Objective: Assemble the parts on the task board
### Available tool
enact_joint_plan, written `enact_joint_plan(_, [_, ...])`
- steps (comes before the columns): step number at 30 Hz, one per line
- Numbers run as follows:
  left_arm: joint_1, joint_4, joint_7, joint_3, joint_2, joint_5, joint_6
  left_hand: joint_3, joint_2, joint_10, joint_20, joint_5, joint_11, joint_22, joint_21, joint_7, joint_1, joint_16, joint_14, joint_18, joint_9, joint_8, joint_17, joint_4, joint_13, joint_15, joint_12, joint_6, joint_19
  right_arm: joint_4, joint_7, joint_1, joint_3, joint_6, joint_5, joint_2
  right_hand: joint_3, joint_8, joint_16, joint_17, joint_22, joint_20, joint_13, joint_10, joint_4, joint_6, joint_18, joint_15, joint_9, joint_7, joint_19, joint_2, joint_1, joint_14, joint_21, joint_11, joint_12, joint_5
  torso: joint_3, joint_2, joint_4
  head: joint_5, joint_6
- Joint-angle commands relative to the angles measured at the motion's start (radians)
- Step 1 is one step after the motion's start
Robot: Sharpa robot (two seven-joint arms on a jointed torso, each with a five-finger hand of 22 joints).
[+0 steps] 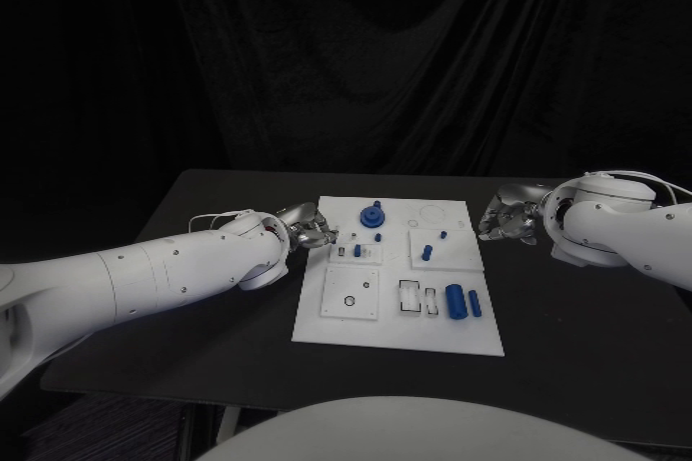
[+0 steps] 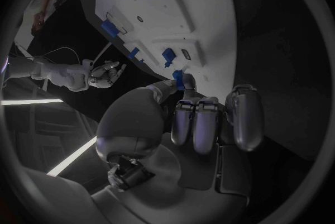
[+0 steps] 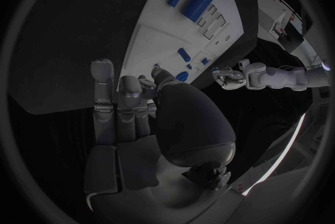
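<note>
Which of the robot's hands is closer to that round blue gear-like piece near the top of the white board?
Left. The left hand sits just beside the round blue gear-like piece, at the board's edge; the right hand is beyond the white board's opposite edge.

bare black table (image 1: pixel 216 196) flanking task board (image 1: pixel 346 326), blue parts (image 1: pixel 457 302) upright

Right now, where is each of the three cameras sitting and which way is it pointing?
Head view: on the robot's head, looking down at the black table and the task board; both white arms come in, left hand and right hand at the board's sides.
Left wrist view: behind the left hand, facing the board; the right hand shows beyond it.
Right wrist view: behind the right hand, facing the board; the left hand shows beyond it.
Shared: all three show the board and its blue parts.
</note>
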Motion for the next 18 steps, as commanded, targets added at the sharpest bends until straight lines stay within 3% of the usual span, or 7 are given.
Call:
enact_joint_plan(1, [0.023, 0.003, -0.067, 0.001, 0.011, 0.003, 0.059, 0.035, 0.003, 0.106, 0.000, -0.007, -0.006, 0.187, 0.006, -0.007, -0.010, 0.003, 0.104, -0.012, 0.028, 0.000, 0.263, -0.025, 0.263, -0.008, 0.004, 0.000, 0.007, -0.001, -0.018, -0.002, 0.001, 0.005, -0.003, 0.003, 0.005, -0.003, -0.005, -0.002, 0.044, -0.001, -0.001, -0.008, 0.001, 0.007, 0.018, 0.001, -0.001, -0.003, -0.005, 0.001, 0.011, -0.008, -0.006, -0.001, -0.007, 0.005, 0.0024, -0.001, -0.0010, 0.000, 0.000])
enact_joint_plan(8, [0.051, -0.019, -0.079, 0.001, 0.042, -0.060, 0.076, 0.042, 0.007, 0.106, 0.000, -0.015, -0.006, 0.187, 0.004, -0.006, -0.005, 0.003, 0.104, -0.012, 0.028, -0.003, 0.263, -0.027, 0.263, -0.009, 0.004, -0.006, 0.007, -0.003, -0.019, -0.002, 0.001, 0.006, -0.003, 0.009, 0.006, -0.003, -0.007, -0.002, 0.044, -0.001, -0.002, -0.009, 0.000, 0.008, 0.018, 0.001, -0.001, -0.002, -0.006, 0.001, 0.012, -0.009, -0.007, -0.001, -0.008, 0.005, 0.0003, 0.001, -0.0015, -0.003, 0.000])
enact_joint_plan(13, [0.055, -0.041, -0.106, 0.001, 0.069, -0.123, 0.101, 0.039, 0.010, 0.106, 0.000, -0.039, -0.005, 0.186, 0.002, -0.004, -0.014, 0.003, 0.104, -0.012, 0.028, -0.003, 0.263, -0.017, 0.263, -0.008, 0.004, -0.007, 0.007, -0.003, -0.019, -0.002, 0.001, 0.005, -0.003, 0.011, 0.006, -0.003, -0.007, -0.002, 0.044, -0.001, -0.002, -0.009, 0.000, 0.008, 0.018, 0.001, -0.001, -0.002, -0.006, 0.001, 0.012, -0.009, -0.007, -0.001, -0.008, 0.005, 0.0002, 0.000, -0.0009, -0.006, 0.000])
enact_joint_plan(18, [0.050, -0.060, -0.130, 0.000, 0.095, -0.150, 0.091, 0.039, 0.011, 0.106, 0.000, -0.041, -0.005, 0.187, 0.004, -0.004, -0.014, 0.003, 0.104, -0.012, 0.028, -0.004, 0.263, -0.017, 0.263, -0.008, 0.004, -0.007, 0.008, -0.002, -0.018, -0.002, 0.001, 0.004, -0.003, 0.012, 0.008, -0.003, -0.008, -0.003, 0.043, -0.001, -0.002, -0.010, -0.001, 0.008, 0.018, 0.001, -0.001, -0.002, -0.006, 0.000, 0.013, -0.010, -0.009, -0.001, -0.009, 0.005, 0.0003, 0.001, -0.0014, -0.007, 0.000])
